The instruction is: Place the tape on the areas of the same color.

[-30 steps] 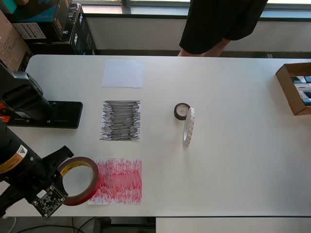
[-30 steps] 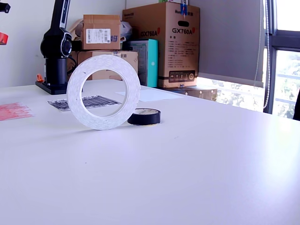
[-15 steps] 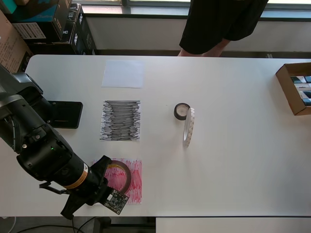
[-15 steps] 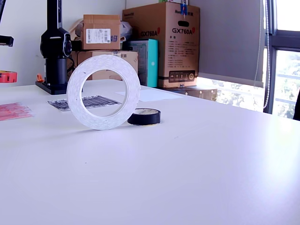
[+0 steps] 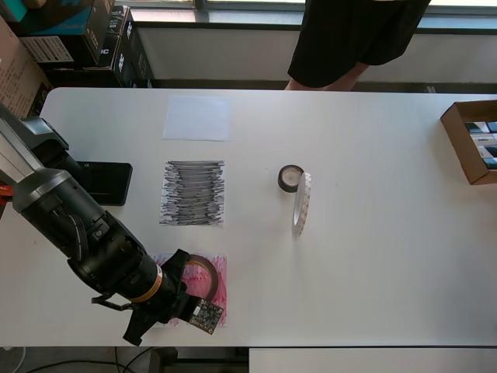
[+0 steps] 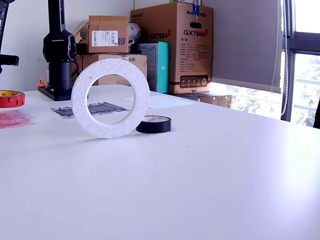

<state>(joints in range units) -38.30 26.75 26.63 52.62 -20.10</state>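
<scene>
My gripper (image 5: 186, 277) is at the table's near left corner in the overhead view, shut on the red tape roll (image 5: 205, 268) with a yellowish core. It holds the roll flat, low over the red scribbled sheet (image 5: 220, 273). In the exterior view the red roll (image 6: 11, 98) hangs just above that sheet (image 6: 14, 119) at the far left. The thin white roll (image 5: 301, 203) stands on edge at mid-table, touching the small black roll (image 5: 290, 178). The black scribbled sheet (image 5: 192, 193) and the plain white sheet (image 5: 197, 117) are bare.
A black stand base (image 5: 97, 183) sits at the overhead view's left. An open cardboard box (image 5: 470, 141) is at the right edge. A person (image 5: 353, 39) stands behind the table. The table's front edge (image 5: 311, 346) runs just below the gripper.
The arm swung from the table's left edge to over the red sheet, carrying the red roll with it and lowering it. The white and black rolls have not moved.
</scene>
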